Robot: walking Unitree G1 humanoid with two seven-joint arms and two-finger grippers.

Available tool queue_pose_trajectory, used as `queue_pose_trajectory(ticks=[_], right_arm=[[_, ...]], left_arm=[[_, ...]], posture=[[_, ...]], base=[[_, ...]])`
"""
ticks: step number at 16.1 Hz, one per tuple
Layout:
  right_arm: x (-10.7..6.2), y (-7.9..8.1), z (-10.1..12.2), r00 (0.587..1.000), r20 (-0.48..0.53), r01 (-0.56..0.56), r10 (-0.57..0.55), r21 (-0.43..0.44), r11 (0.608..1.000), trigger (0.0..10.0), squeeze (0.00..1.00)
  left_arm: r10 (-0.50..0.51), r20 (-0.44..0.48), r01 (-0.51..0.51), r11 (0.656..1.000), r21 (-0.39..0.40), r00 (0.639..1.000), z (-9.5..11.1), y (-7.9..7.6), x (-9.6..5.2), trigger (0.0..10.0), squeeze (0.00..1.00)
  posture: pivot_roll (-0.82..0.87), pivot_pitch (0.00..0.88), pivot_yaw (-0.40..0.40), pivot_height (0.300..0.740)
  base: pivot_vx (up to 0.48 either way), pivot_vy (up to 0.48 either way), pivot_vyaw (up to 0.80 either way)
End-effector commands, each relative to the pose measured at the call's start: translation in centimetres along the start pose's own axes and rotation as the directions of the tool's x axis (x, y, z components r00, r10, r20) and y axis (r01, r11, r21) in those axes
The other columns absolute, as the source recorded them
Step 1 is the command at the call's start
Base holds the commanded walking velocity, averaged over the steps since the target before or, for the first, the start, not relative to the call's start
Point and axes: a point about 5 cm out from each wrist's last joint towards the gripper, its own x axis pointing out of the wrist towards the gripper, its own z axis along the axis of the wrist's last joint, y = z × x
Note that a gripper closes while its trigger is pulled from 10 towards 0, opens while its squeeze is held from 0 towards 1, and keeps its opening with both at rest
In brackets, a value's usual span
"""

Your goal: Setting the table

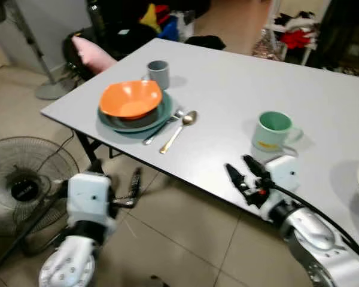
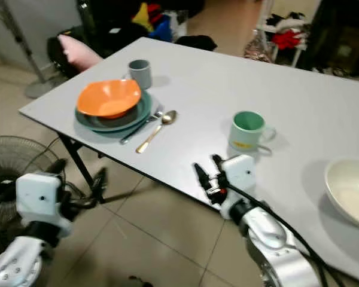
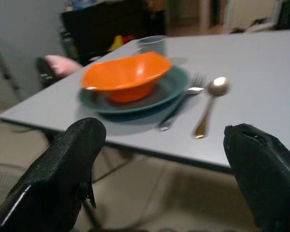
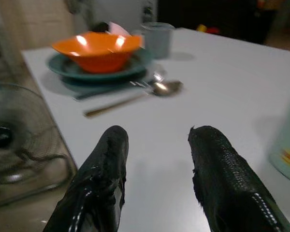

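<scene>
One place is laid at the worktop's (image 1: 227, 89) left corner: orange bowl (image 1: 130, 98) on a teal plate (image 1: 145, 122), fork (image 1: 161, 125) and spoon (image 1: 179, 130) beside it, grey cup (image 1: 158, 73) behind. The right gripper (image 1: 246, 176) hovers at the near edge, jaws parted and empty, with the green mug (image 1: 272, 130) close behind it. Biggest worry imo: a sloppy reach clips that mug. The left gripper (image 1: 133, 186) hangs beyond the edge, jaws wide, near a floor fan (image 1: 21, 179).

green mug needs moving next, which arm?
Right, probably. The right pincer sits open over the table edge, just short of the green mug. The left pincer hangs beyond the table, over the floor, with the orange bowl setting nearer to it than the mug.
</scene>
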Motion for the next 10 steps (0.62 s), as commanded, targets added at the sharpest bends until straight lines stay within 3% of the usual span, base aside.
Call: queue_pose_trajectory(ticks=[1,6,8,10], right_arm=[[-0.2,-0.3,-0.5,1.0,-0.016,0.012,-0.012,0.008,1.0,10.0,0.0],[1.3,-0.6,-0.1,1.0,0.02,0.018,-0.018,0.021,1.0,10.0,0.0],[2.0,-1.1,0.2,0.999,0.021,0.032,-0.032,0.025,0.999,10.0,0.0],[2.3,-1.0,0.2,1.0,0.027,0.012,-0.013,0.022,1.0,10.0,0.0]], left_arm=[[-0.006,-0.001,0.006,1.0,-0.001,1.0,-0.2,-0.1,0.0,10.0,0.0],[0.009,0.022,-0.009,1.0,0.001,1.0,0.0,-0.1,1.2,10.0,0.0],[0.037,0.02,-0.036,0.998,-0.051,0.999,0.4,0.0,1.4,10.0,0.0],[0.057,0.016,-0.057,0.998,-0.027,0.998,0.2,0.6,1.3,10.0,0.0]], posture=[[-0.07,0.0,0.085,0.74],[-0.06,0.0,0.068,0.74],[-0.04,0.0,0.055,0.74],[-0.04,0.0,0.044,0.74]], base=[[0.0,0.0,0.8],[0.0,0.0,0.8],[0.0,0.0,0.8],[0.0,0.0,0.8]])
